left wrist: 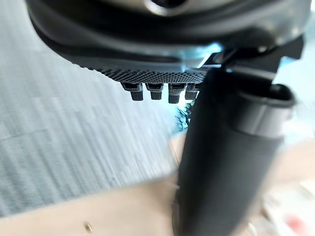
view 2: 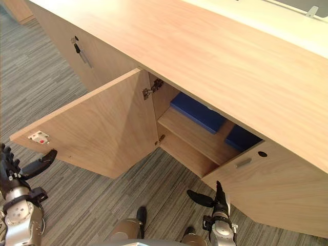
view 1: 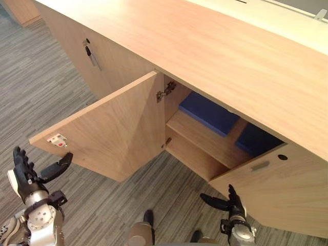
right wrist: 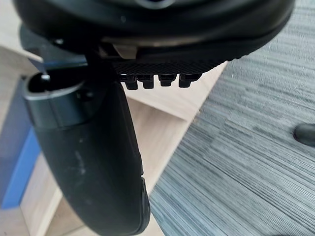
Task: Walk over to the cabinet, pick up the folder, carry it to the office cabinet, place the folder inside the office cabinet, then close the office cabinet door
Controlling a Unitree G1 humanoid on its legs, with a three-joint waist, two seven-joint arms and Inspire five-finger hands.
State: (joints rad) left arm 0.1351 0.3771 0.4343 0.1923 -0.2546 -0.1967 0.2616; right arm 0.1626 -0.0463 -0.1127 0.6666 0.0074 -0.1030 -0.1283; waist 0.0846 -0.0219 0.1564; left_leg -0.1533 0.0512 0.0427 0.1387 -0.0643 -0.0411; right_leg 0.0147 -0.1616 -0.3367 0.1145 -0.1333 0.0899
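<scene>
While the left hand (view 1: 24, 178) and right hand (view 1: 234, 204) keep fingers released, the cabinet top (view 1: 205, 51) leaves the folder (view 1: 207, 113) in view.

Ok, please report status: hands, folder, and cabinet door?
Left hand open, empty, by edge of open door. Right hand open, empty. Blue folder on shelf inside cabinet; door not yet closed. No obstacle seen at door.

Bright even light; office cabinet (view 1: 200, 137) inside in soft shadow under its top; pale glare past my left hand (left wrist: 226, 162).
</scene>
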